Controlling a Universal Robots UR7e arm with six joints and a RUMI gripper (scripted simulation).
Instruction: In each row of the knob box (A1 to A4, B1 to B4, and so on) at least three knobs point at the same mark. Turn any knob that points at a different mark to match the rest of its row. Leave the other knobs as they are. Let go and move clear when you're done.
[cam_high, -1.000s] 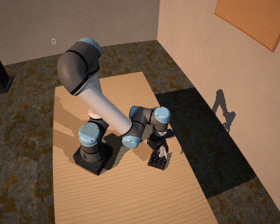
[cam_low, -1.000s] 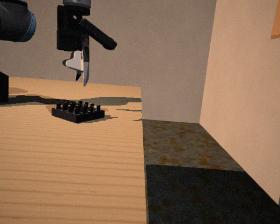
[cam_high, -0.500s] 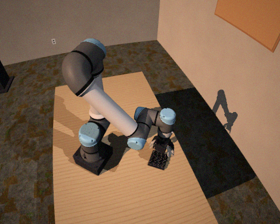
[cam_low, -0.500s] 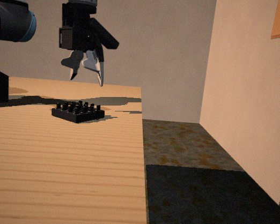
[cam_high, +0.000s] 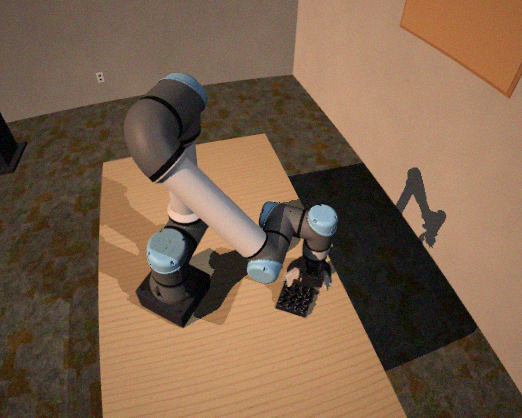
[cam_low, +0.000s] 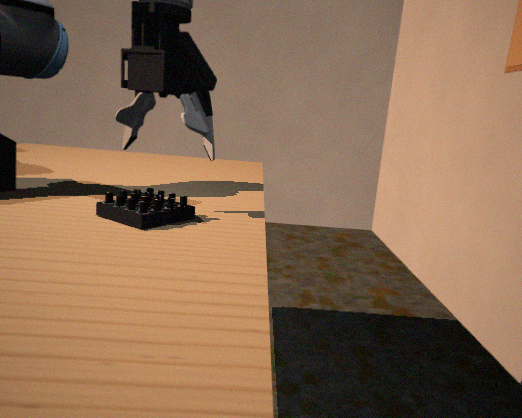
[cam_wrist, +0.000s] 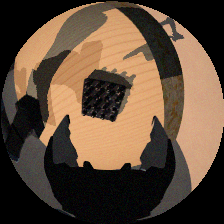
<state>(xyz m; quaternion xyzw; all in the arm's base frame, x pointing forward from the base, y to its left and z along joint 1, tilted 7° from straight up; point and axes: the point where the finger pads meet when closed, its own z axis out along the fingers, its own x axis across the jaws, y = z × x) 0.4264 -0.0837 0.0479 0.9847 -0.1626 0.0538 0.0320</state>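
— So, where's the knob box (cam_low: 145, 212)?

— Flat on the worktop (cam_low: 125, 310), near its right edge, knobs up (their marks are too small to read).

— And the hand (cam_low: 169, 145)?

— Above the box, well clear of it — fingers (cam_low: 202, 122) spread as wide as they go, nothing between them. From the wrist view the box (cam_wrist: 103, 98) sits just ahead of the tips.
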